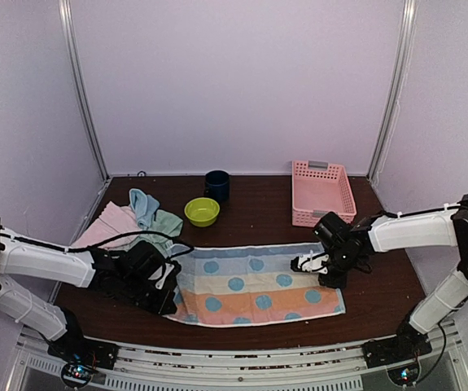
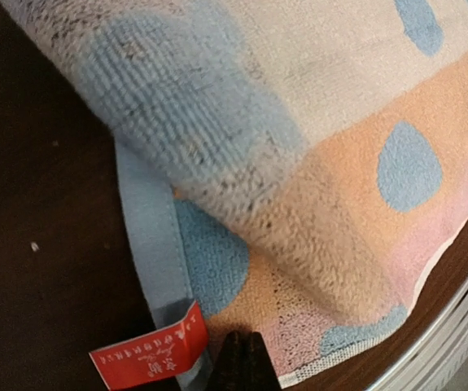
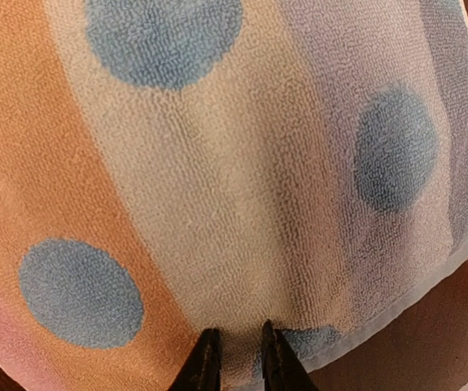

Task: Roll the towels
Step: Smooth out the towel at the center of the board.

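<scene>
The light blue towel with pink and orange bands and blue dots (image 1: 254, 285) lies spread flat at the table's front centre. My left gripper (image 1: 171, 287) is at its near-left corner. In the left wrist view the gripper (image 2: 244, 346) is shut, tips resting on the towel (image 2: 323, 163) beside a red label (image 2: 148, 356), and a raised fold runs across the cloth. My right gripper (image 1: 301, 263) is at the towel's right edge. In the right wrist view the gripper (image 3: 238, 346) is part open, tips resting on the towel (image 3: 217, 179) just inside the hem.
A pink towel (image 1: 107, 226), a pale blue towel (image 1: 142, 204) and a mint green towel (image 1: 164, 221) lie heaped at the back left. A lime-green bowl (image 1: 202, 212) and a dark blue cup (image 1: 216, 186) stand behind the spread towel. A pink lattice basket (image 1: 323, 191) stands at the back right.
</scene>
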You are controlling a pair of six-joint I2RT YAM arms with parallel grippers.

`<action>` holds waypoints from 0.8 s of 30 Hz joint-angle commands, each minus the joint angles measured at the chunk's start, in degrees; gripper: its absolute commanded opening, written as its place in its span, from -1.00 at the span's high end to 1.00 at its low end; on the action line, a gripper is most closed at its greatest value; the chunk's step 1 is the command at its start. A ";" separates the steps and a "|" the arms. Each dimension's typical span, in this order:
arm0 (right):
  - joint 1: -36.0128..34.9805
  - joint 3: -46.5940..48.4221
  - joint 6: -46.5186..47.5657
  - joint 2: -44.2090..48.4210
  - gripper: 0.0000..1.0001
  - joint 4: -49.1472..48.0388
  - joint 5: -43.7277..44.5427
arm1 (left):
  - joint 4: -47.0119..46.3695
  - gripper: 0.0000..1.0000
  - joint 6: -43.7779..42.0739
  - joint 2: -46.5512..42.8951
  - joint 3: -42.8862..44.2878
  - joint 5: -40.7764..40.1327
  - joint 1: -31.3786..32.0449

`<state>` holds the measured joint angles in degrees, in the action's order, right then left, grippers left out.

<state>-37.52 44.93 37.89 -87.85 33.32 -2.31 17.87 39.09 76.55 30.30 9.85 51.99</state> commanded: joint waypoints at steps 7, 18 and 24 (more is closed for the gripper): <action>1.04 -5.68 -0.07 3.45 0.58 7.02 4.13 | 10.13 1.00 8.87 -9.55 -3.87 3.25 5.16; 1.21 4.84 -2.81 14.52 0.51 15.82 -7.34 | 21.82 1.00 1.96 -6.43 13.72 -8.32 4.20; 5.41 6.57 -3.26 9.37 0.51 9.65 -5.99 | 14.90 1.00 -6.21 1.27 19.67 -9.79 -1.22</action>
<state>-35.35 51.00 35.73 -74.43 45.45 -7.64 36.99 39.81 73.91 47.40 3.14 54.35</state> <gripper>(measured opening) 0.247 0.007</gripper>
